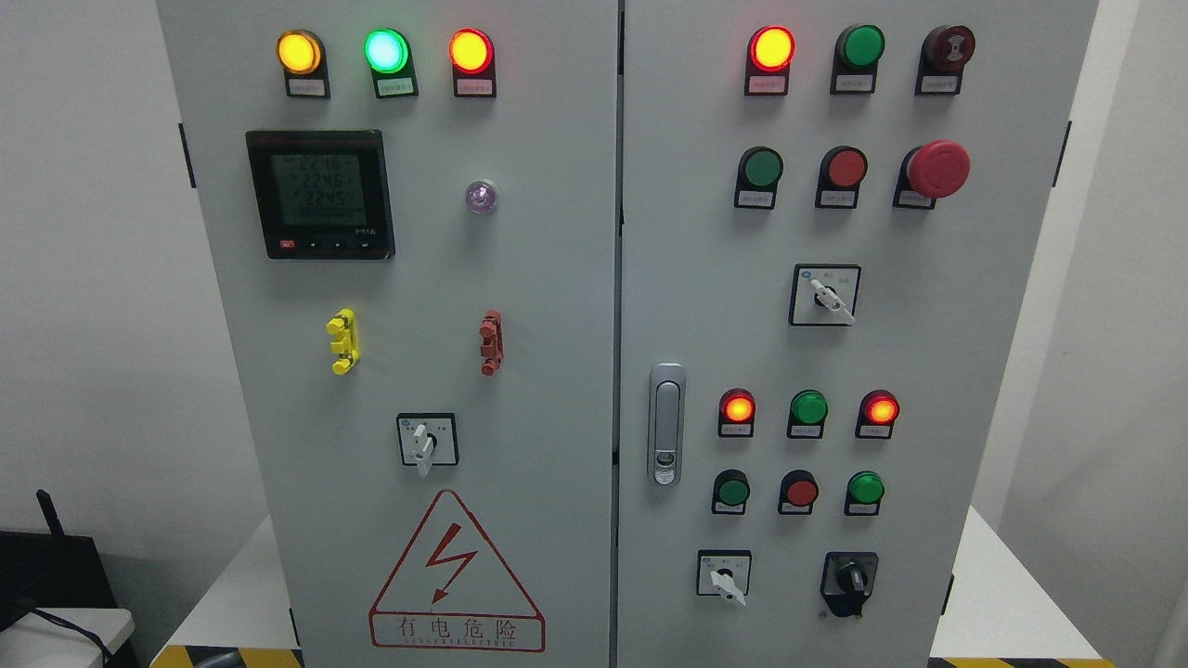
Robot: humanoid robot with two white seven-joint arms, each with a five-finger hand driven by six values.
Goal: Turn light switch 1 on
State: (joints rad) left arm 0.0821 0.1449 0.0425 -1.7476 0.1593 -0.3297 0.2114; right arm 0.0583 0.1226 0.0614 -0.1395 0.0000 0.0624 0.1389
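A grey control cabinet (557,278) with two doors fills the head view. The left door carries lit yellow (299,52), green (386,50) and red (471,50) lamps, a digital meter (320,194) and a white rotary switch (426,441). The right door has a lit red lamp (771,47), green (763,168) and red (845,168) push buttons, a red mushroom stop button (937,169), a rotary switch (825,295), lit red lamps (738,407) (880,408), further buttons and two lower selector switches (724,574) (848,582). Only the top of one hand is in view, at the lower left. I cannot tell which control is switch 1.
A silver door handle (665,424) sits by the centre seam. A red electrical hazard triangle (455,573) marks the lower left door. The cabinet stands on a white base (1002,603) with yellow-black striped edging. Dark equipment (46,575) sits at the lower left.
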